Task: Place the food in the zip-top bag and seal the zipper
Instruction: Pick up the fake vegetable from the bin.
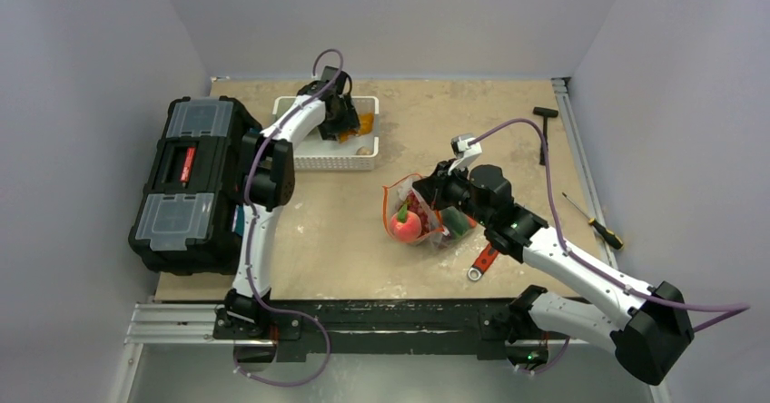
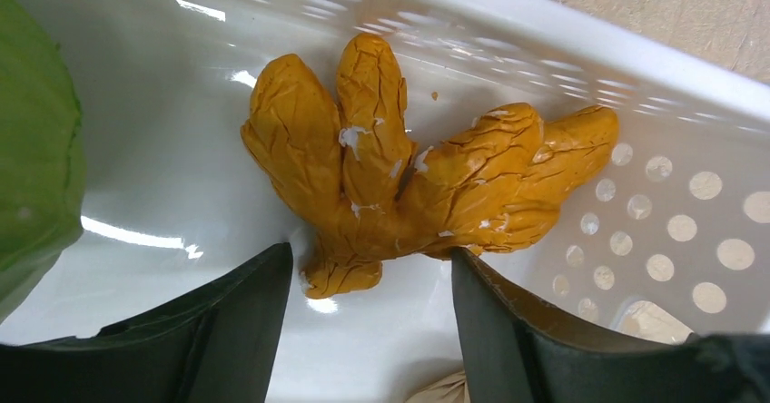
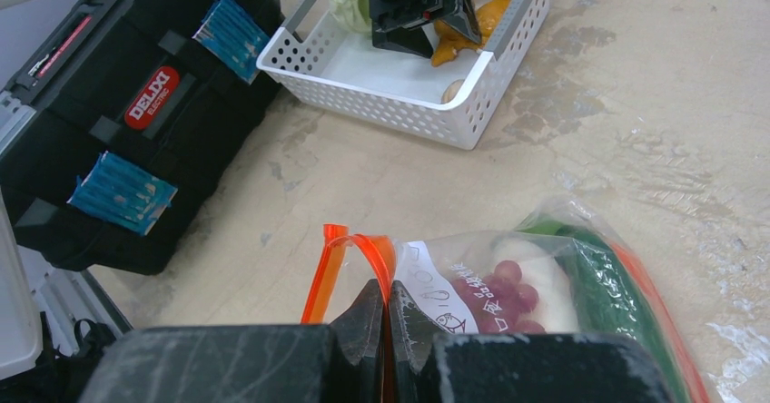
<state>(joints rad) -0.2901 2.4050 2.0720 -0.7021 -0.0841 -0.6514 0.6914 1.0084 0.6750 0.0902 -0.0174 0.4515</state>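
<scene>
My left gripper (image 1: 343, 126) (image 2: 370, 256) is down inside the white basket (image 2: 581, 40), open, its two fingers either side of the lower stub of an orange knobby food piece (image 2: 409, 176); contact cannot be told. A green leafy piece (image 2: 36, 149) lies to its left. The zip-top bag (image 1: 422, 217) (image 3: 563, 285) lies mid-table holding a pink peach (image 1: 406, 226), dark red grapes (image 3: 499, 285), something white and a green piece. My right gripper (image 1: 427, 188) (image 3: 388, 285) is shut on the orange-red zipper (image 3: 359, 244) at the bag's mouth, which stands lifted and looped.
A black toolbox (image 1: 195, 181) (image 3: 136, 103) sits left of the basket (image 1: 322, 153). A beige item (image 3: 451, 90) lies in the basket's near corner. A red-handled wrench (image 1: 484, 262) lies right next to the bag, a screwdriver (image 1: 595, 223) and a black T-handled tool (image 1: 545, 131) at the right.
</scene>
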